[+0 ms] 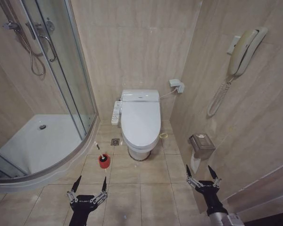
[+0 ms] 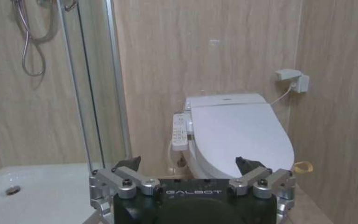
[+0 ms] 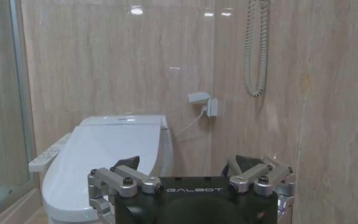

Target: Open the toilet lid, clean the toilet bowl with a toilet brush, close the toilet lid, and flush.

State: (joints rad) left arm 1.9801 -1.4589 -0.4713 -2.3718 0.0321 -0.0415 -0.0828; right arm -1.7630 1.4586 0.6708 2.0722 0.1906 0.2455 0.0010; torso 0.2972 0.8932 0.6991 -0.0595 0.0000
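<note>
Room: beige marble-look tiled bathroom, floor tiles [image 1: 132,193] of the same tone, and we're looking down at it all from the head view.
Left tool: the left tool [image 1: 88,185] hangs low over the floor at the robot's left, its two dark fingers spread wide apart, gripping nothing; in its own wrist view [image 2: 189,164] the tips frame the toilet ahead.
Right tool: the right tool [image 1: 202,173] sits low near the right-hand wall, fingers likewise apart and empty; same stance in its wrist view [image 3: 185,163].
Brush: the toilet brush with thin pale handle [image 1: 97,146] stands tilted in its small red round cup holder [image 1: 104,160] on the floor, ahead of the left tool and just to the left of the toilet's base.
Lid: the large glossy white oval plastic toilet lid [image 1: 140,120] lies flat down, shut, against the back wall, well ahead of both tools.
Bowl: the white ceramic toilet bowl [image 1: 140,151] shows just its outer foot beneath the lid; inside is hidden.
Side panel: white control strip [image 1: 116,112] juts from the seat's left side.
Shower: curved white shower tray [image 1: 37,141] behind glass, far left.
Wall: cream corded wall telephone [image 1: 243,52] and metal paper holder [image 1: 202,145] on the right wall.
</note>
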